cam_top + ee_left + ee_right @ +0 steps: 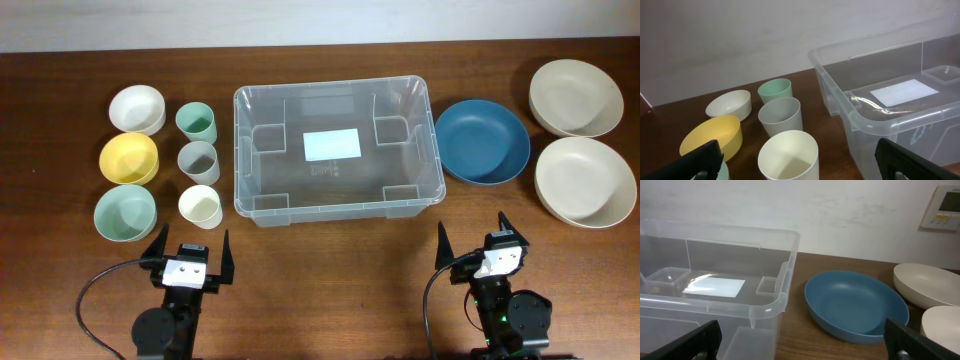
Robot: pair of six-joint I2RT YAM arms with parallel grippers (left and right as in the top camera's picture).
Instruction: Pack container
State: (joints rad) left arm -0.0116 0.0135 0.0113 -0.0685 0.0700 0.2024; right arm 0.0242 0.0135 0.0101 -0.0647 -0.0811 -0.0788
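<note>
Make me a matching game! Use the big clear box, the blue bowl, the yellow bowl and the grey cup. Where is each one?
Things:
1. container
2. blue bowl
3. yellow bowl
4. grey cup

Places:
A. just right of the container
B. far left of the table
C. in the middle, with nothing inside
D. just left of the container

Pairs: 1-C, 2-A, 3-B, 4-D
</note>
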